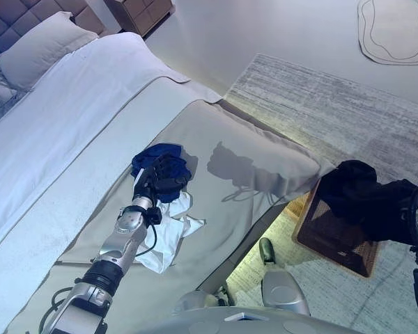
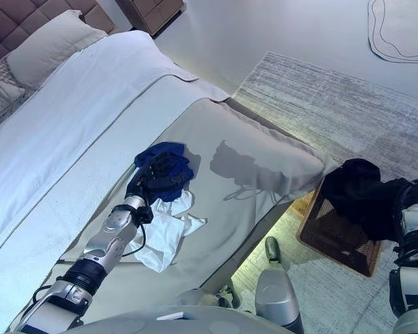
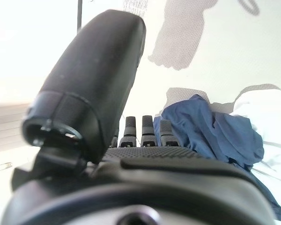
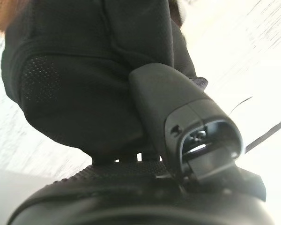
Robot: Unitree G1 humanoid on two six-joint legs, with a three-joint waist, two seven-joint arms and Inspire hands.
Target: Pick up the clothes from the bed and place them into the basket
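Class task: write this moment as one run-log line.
left hand: open, above blue garment | white garment: on bed | right hand: holds black garment over basket

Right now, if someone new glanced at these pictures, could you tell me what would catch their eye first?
Probably the left hand hovering above a blue garment on the bed, with a white garment crumpled just beside it. Next, the right hand holding a black garment over the brown basket on the floor beside the bed.
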